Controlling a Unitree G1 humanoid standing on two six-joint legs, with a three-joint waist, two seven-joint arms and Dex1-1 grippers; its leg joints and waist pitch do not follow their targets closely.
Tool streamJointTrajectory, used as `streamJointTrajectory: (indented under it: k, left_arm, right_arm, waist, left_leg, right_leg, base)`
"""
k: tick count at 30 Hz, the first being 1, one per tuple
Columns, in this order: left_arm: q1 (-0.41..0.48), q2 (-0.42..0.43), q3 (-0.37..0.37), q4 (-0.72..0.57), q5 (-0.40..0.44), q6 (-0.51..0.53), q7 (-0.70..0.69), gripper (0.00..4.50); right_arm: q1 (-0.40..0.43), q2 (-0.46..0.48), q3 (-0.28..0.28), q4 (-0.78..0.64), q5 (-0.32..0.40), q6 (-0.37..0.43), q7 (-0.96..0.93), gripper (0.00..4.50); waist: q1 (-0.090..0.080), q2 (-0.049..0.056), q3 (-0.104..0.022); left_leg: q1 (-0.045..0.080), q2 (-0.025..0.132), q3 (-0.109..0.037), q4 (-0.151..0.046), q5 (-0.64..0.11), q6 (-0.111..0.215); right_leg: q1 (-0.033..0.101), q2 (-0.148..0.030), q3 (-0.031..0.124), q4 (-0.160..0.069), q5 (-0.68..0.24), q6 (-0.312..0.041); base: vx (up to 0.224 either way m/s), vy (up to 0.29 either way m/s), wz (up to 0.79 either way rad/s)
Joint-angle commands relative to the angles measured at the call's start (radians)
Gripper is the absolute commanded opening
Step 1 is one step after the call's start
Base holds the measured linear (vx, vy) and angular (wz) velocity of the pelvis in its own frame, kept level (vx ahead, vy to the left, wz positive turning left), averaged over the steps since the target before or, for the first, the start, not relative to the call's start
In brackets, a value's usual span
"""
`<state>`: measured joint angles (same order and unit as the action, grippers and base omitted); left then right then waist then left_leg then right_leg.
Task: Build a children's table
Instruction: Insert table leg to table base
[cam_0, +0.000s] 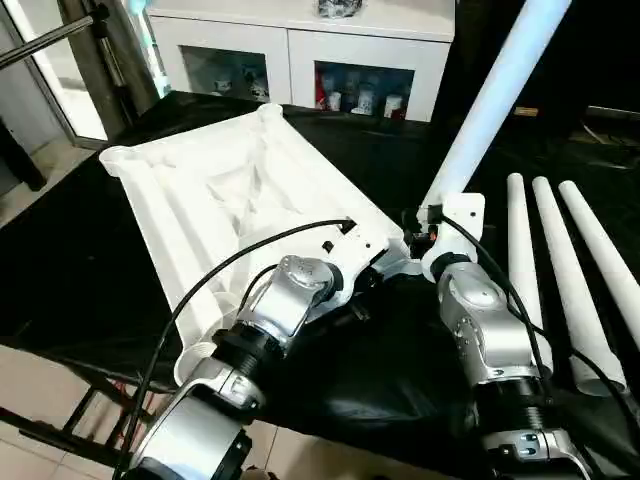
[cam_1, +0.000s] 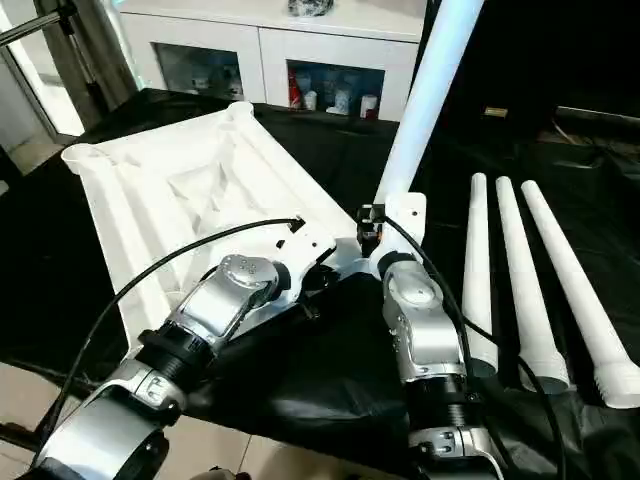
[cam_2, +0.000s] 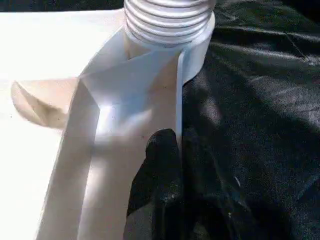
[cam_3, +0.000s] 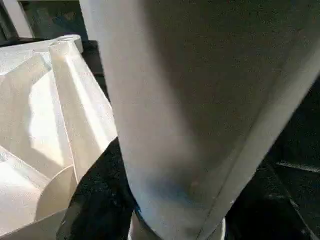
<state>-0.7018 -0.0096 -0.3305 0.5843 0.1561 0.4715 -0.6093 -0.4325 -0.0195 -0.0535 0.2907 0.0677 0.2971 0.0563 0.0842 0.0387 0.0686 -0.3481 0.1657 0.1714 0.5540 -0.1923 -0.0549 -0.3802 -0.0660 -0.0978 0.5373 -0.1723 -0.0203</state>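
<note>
- Tabletop (cam_0: 215, 215) lies underside-up on the black cloth (cam_0: 330, 380), ribs and corner sockets facing me. That's the orientation needed so legs can go in from above.
- Landmark is the tabletop's near-right corner socket (cam_2: 192, 47); everything below is placed against it.
- Fourth leg (cam_0: 495, 100) stands at that socket, tilted away from the tabletop. The left wrist view shows its threaded end (cam_2: 167, 17) at the socket mouth, threads exposed, so I judge it not seated yet.
- My right gripper (cam_0: 440, 225) is just beside the socket, clamped round the leg's lower part, jaws about half-spread. Holding low gives control of the tilt while the thread finds its start.
- My left gripper (cam_2: 165, 180) is fully closed, fingers pinching the tabletop's edge wall just short of the socket. Probably bracing so the top doesn't slide or spin; actual contact force is hard to read from here.
- Three spare legs (cam_0: 560, 270) lie side by side on the cloth, well to the right of the socket, within my right arm's reach.
</note>
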Motion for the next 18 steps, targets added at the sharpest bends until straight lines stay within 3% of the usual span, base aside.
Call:
streamJointTrajectory:
  k: [1, 4, 7, 9, 10, 11, 13, 15, 16, 18]
  left_arm:
    - [0.006, 0.0, -0.032, -0.042, 0.014, -0.009, -0.029, 0.0]
    - [0.034, 0.073, -0.059, -0.102, -0.008, -0.077, -0.16, 0.0]
    - [0.049, 0.11, -0.062, -0.121, -0.028, -0.113, -0.224, 0.0]
    - [0.056, 0.129, -0.064, -0.128, -0.038, -0.145, -0.257, 0.0]
    - [0.069, 0.168, -0.073, -0.145, -0.055, -0.198, -0.32, 0.0]
    - [0.075, 0.186, -0.076, -0.157, -0.063, -0.197, -0.348, 0.0]
    - [0.082, 0.204, -0.08, -0.169, -0.069, -0.215, -0.377, 0.0]
    - [0.095, 0.232, -0.084, -0.195, -0.086, -0.247, -0.426, 0.0]
    - [0.101, 0.248, -0.085, -0.209, -0.098, -0.261, -0.455, 0.0]
    - [0.104, 0.272, -0.085, -0.223, -0.108, -0.268, -0.491, 0.0]
  right_arm:
    - [0.063, 0.02, 0.094, 0.099, 0.024, 0.146, 0.099, 1.89]
    - [0.057, -0.098, 0.118, 0.049, 0.066, 0.232, 0.282, 1.89]
    - [0.061, -0.169, 0.141, 0.026, 0.084, 0.262, 0.394, 1.89]
    - [0.063, -0.203, 0.152, 0.019, 0.09, 0.271, 0.443, 1.89]
    - [0.07, -0.265, 0.176, 0.008, 0.101, 0.285, 0.542, 1.89]
    - [0.073, -0.292, 0.186, 0.003, 0.103, 0.291, 0.59, 1.89]
    - [0.078, -0.318, 0.199, -0.003, 0.105, 0.294, 0.639, 1.89]
    - [0.086, -0.36, 0.224, -0.011, 0.108, 0.29, 0.714, 1.89]
    - [0.09, -0.383, 0.238, -0.013, 0.11, 0.279, 0.753, 1.89]
    - [0.094, -0.417, 0.257, -0.017, 0.108, 0.256, 0.814, 1.89]
  waist:
    - [-0.002, 0.006, -0.028]
    - [0.0, 0.005, -0.036]
    - [0.006, 0.006, -0.043]
    - [0.012, 0.001, -0.052]
    - [0.013, -0.002, -0.056]
    - [0.014, 0.001, -0.064]
    - [0.016, -0.004, -0.067]
    - [0.019, -0.008, -0.069]
    - [0.024, -0.003, -0.072]
    - [0.029, -0.003, -0.071]
  left_leg:
    - [0.011, 0.065, -0.047, -0.089, -0.441, 0.014]
    - [-0.004, 0.071, -0.046, -0.09, -0.374, 0.031]
    - [-0.002, 0.074, -0.035, -0.08, -0.297, 0.045]
    - [-0.007, 0.072, -0.029, -0.07, -0.205, 0.065]
    - [-0.006, 0.073, -0.028, -0.066, -0.186, 0.07]
    - [-0.01, 0.072, -0.026, -0.056, -0.116, 0.095]
    - [-0.01, 0.071, -0.023, -0.047, -0.075, 0.112]
    - [-0.014, 0.07, -0.024, -0.045, -0.057, 0.122]
    - [-0.011, 0.072, -0.023, -0.04, -0.033, 0.136]
    - [-0.008, 0.076, -0.022, -0.04, -0.04, 0.138]
  right_leg:
    - [0.014, -0.106, 0.052, -0.105, -0.623, -0.03]
    - [0.03, -0.105, 0.06, -0.087, -0.497, -0.061]
    - [0.03, -0.107, 0.067, -0.075, -0.385, -0.111]
    - [0.04, -0.105, 0.067, -0.055, -0.259, -0.161]
    - [0.041, -0.105, 0.067, -0.049, -0.226, -0.173]
    - [0.05, -0.104, 0.065, -0.031, -0.116, -0.201]
    - [0.049, -0.102, 0.066, -0.022, -0.034, -0.225]
    - [0.058, -0.106, 0.066, -0.013, -0.01, -0.235]
    - [0.056, -0.102, 0.063, -0.009, 0.012, -0.237]
    - [0.053, -0.101, 0.062, -0.007, -0.007, -0.239]
  base:
    - [0.0, 0.0, 0.0]
    - [0.0, 0.0, 0.0]
    - [0.018, -0.007, 0.01]
    - [0.061, -0.026, 0.03]
    - [0.068, -0.025, 0.02]
    - [0.069, -0.023, 0.01]
    - [0.066, -0.022, 0.01]
    - [0.052, -0.021, 0.02]
    - [0.0, 0.0, 0.0]
    - [0.0, 0.0, 0.0]
